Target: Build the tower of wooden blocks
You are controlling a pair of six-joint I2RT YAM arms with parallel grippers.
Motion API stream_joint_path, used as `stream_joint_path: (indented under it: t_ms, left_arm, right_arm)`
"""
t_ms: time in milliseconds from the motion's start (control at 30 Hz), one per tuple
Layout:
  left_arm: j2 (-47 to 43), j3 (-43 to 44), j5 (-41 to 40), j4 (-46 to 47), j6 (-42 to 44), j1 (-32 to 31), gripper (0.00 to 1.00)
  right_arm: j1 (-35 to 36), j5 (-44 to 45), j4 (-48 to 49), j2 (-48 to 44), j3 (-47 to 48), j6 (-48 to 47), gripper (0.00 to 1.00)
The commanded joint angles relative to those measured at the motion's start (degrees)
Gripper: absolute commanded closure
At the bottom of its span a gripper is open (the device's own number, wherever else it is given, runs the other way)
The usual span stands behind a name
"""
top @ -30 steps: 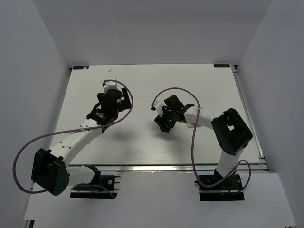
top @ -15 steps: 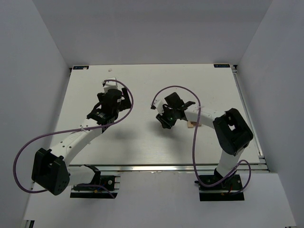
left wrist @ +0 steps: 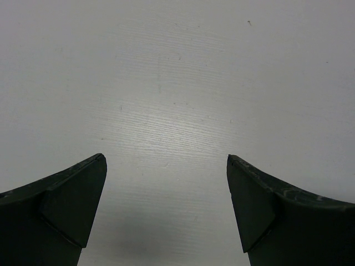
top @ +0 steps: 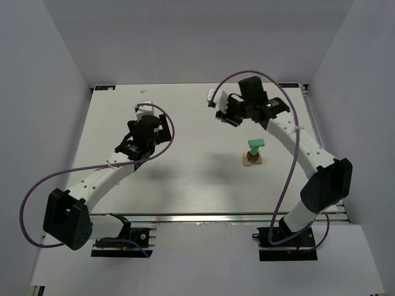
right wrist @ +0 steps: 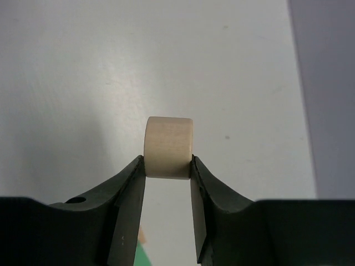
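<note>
The wood block tower (top: pixel 253 155) stands right of the table's middle, a green block (top: pixel 254 145) on a tan and brown base. My right gripper (top: pixel 226 112) is raised over the far part of the table, up and left of the tower. In the right wrist view it (right wrist: pixel 168 166) is shut on a light tan round-edged wooden block (right wrist: pixel 168 147) held at the fingertips. A sliver of the green block (right wrist: pixel 138 256) shows below between the fingers. My left gripper (top: pixel 145 123) is at the left centre. In the left wrist view it (left wrist: pixel 165 159) is open and empty over bare table.
The white table (top: pixel 185 179) is walled by grey panels at the left, back and right. A metal rail (top: pixel 234 216) runs along its near edge. Purple cables loop from both arms.
My right arm has swung from the table's middle to its far part and risen, uncovering the tower. The left arm has hardly moved.
</note>
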Motion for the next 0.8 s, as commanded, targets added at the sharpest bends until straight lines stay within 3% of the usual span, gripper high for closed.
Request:
stream_joint_path:
  t_ms: [0, 233, 467, 767]
  left_arm:
    - [1.8, 1.8, -0.6, -0.1, 0.2, 0.3, 0.02]
    - [5.1, 3.6, -2.1, -0.5, 1.6, 0.4, 0.02]
    - [5.4, 2.6, -2.1, 2.4, 3.4, 0.4, 0.02]
    - [9.4, 4.0, -5.4, 1.9, 3.6, 0.4, 0.02]
  right_arm:
    - [-4.9, -3.1, -13.0, -0.7, 7.4, -12.8, 0.68]
    - [-13.9, -3.5, -23.2, -5.0, 5.0, -27.4, 0.68]
    - [-16.4, -7.3, -36.1, -6.0, 2.4, -40.3, 0.68]
    - [-18.9, -7.9, -34.9, -1.7, 0.3, -41.5, 0.67]
